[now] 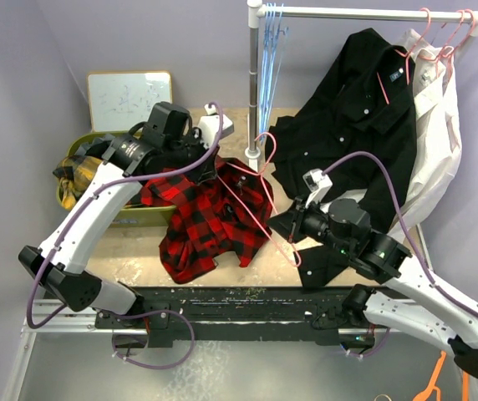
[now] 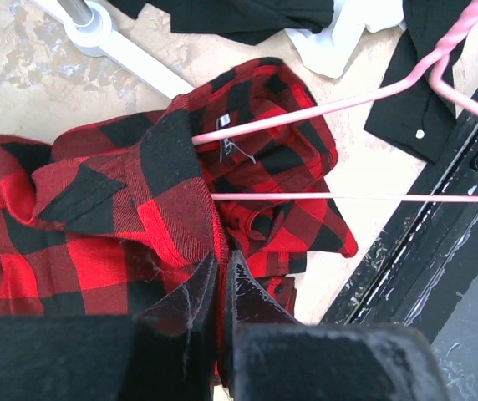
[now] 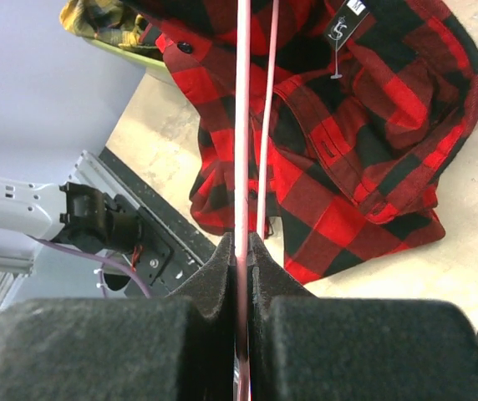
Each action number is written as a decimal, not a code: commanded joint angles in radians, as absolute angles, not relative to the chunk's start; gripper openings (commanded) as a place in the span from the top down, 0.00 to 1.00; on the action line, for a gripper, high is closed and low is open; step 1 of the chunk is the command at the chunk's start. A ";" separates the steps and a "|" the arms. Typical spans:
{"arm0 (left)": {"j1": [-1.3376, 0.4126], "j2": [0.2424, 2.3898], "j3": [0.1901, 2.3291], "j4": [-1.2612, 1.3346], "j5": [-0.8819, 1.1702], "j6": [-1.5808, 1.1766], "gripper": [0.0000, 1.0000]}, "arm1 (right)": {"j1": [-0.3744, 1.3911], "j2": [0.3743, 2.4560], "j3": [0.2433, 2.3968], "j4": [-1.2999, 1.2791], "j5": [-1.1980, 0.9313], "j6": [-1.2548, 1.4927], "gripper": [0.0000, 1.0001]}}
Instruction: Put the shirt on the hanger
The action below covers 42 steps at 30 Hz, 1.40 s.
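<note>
The red-and-black check shirt [image 1: 205, 221] lies crumpled on the table between the arms, with its collar bunched up in the left wrist view [image 2: 139, 217]. The pink wire hanger [image 1: 256, 196] slants across it, hook [image 1: 264, 146] pointing to the back. One end of the hanger [image 2: 306, 113] runs under the shirt's collar fabric. My left gripper [image 2: 221, 267] is shut on a red seam edge of the shirt at its upper left [image 1: 212, 163]. My right gripper [image 3: 241, 242] is shut on the hanger wire [image 3: 241, 125] at the shirt's right side [image 1: 293, 225]. The shirt's size tag shows in the right wrist view [image 3: 339, 29].
A clothes rack pole [image 1: 256, 75] stands at the back with light blue hangers [image 1: 271, 50]. A black shirt [image 1: 356, 109] and a white shirt [image 1: 439, 109] hang from the rail down onto the table. A green bin holding yellow plaid cloth [image 1: 76, 175] sits left. A black rail [image 1: 247, 301] runs along the near edge.
</note>
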<state>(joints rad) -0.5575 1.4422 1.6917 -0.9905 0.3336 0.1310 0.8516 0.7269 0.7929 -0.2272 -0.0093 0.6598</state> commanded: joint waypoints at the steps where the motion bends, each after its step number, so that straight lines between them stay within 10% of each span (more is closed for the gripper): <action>1: -0.551 1.400 1.679 -0.954 0.390 0.119 0.95 | 0.895 0.762 0.823 -0.110 0.094 0.611 1.00; 13: -0.537 1.386 1.706 -0.968 0.418 0.134 0.95 | 0.945 0.832 0.850 0.071 0.283 0.485 1.00; 42: -0.537 1.439 2.025 -1.008 0.182 0.263 0.94 | 0.952 0.867 0.810 0.312 -0.027 0.538 1.00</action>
<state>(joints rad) -0.5373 1.4616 1.9347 -1.0218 0.0990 0.2459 0.9443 0.8494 0.7734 0.1764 0.0109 0.5323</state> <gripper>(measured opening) 0.063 0.023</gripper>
